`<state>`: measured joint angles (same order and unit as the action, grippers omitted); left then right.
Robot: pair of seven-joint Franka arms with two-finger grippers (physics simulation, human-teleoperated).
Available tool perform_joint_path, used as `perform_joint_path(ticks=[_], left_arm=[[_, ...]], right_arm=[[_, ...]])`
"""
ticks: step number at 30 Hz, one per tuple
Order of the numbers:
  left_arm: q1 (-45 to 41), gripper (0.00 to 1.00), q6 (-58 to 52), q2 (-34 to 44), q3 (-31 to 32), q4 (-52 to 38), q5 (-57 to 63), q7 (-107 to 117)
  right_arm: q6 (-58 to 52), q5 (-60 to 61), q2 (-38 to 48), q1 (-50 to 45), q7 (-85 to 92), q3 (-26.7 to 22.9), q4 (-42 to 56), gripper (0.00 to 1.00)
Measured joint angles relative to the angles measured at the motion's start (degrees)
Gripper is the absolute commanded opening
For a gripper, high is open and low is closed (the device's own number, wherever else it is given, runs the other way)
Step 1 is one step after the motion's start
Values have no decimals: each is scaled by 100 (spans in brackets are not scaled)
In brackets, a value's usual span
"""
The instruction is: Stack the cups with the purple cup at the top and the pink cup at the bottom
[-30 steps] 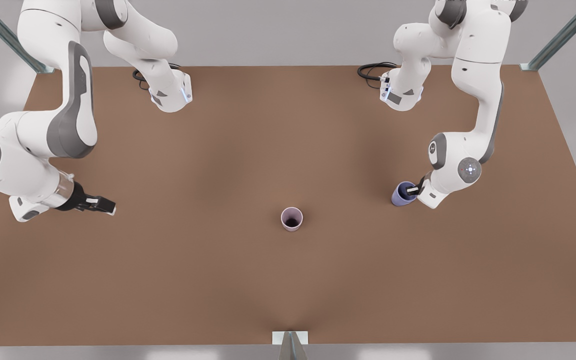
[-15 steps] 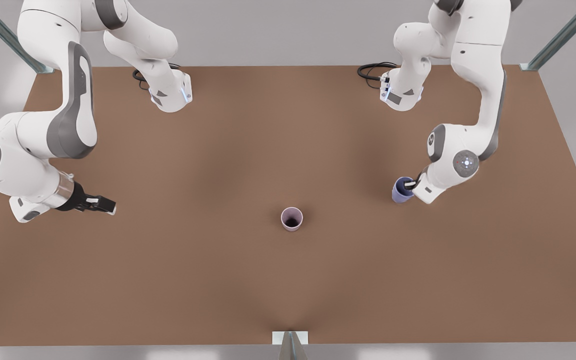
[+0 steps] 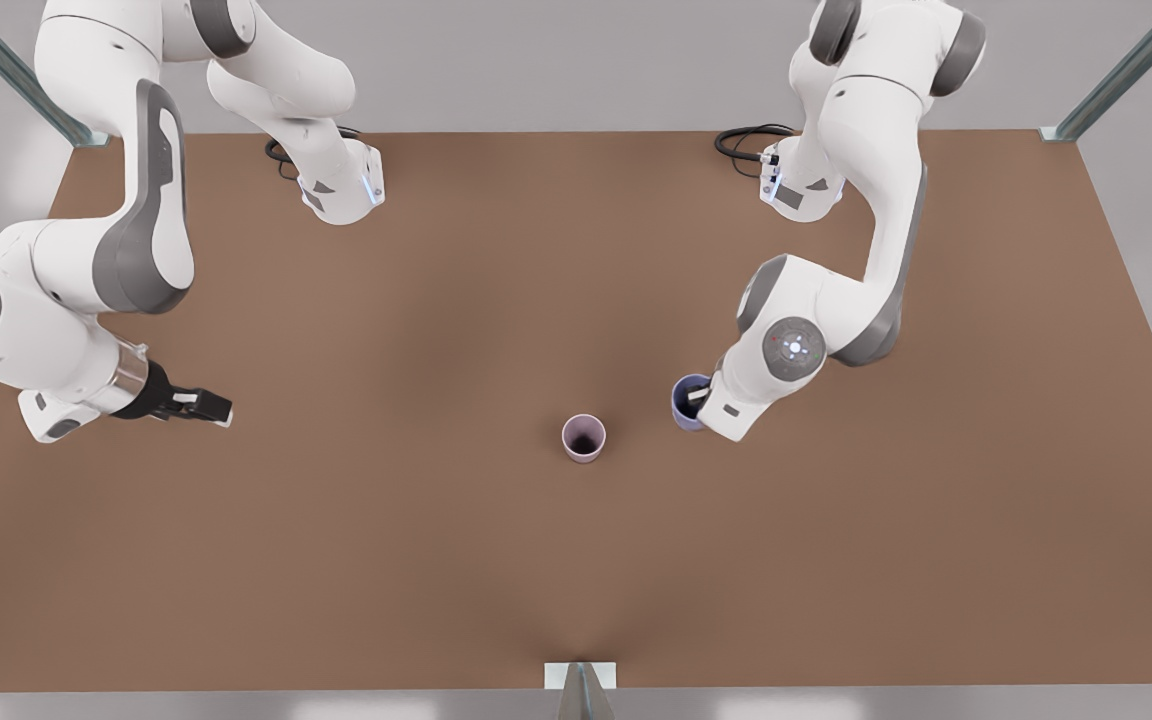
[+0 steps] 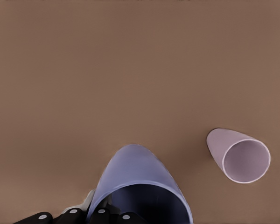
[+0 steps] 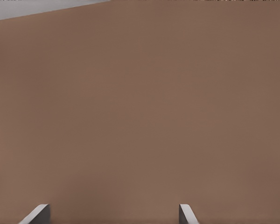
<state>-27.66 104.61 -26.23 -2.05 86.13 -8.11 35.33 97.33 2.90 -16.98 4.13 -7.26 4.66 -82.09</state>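
- Cups first, going from the front view's left: the right gripper [image 3: 208, 408] hangs low over the brown table [image 3: 356, 560], well apart from both cups. Its fingers [image 5: 37, 214] stand spread with nothing between them, and that arm waits.
- The pink cup [image 3: 584, 438] stands upright near the table's middle, mouth up, nothing touching it.
- The purple cup [image 3: 686, 400] is just beside it on the front view's right, not touching. The left gripper [image 3: 700, 396] pinches its rim wall, one finger inside the mouth and one outside, as the left wrist view shows [image 4: 100, 215].
- Both tumblers look light, stiff and smooth, so a rim pinch seems enough, though a tapered wall could slip if squeezed lower.
- The left arm folds down from its base, elbow high, wrist bent toward the pink cup [image 4: 240, 156].
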Motion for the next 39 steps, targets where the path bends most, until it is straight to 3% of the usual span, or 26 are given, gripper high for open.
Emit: perform_joint_path(ticks=[13, 39], left_arm=[[-497, 21, 25, -1215, -1, -1870, -871, 947], [-697, 21, 573, -1701, 2, -1856, -1288, 1081]], right_arm=[[-93, 0, 29, 0, 0, 0, 26, 100], [-36, -9, 19, 0, 4, 9, 26, 100]])
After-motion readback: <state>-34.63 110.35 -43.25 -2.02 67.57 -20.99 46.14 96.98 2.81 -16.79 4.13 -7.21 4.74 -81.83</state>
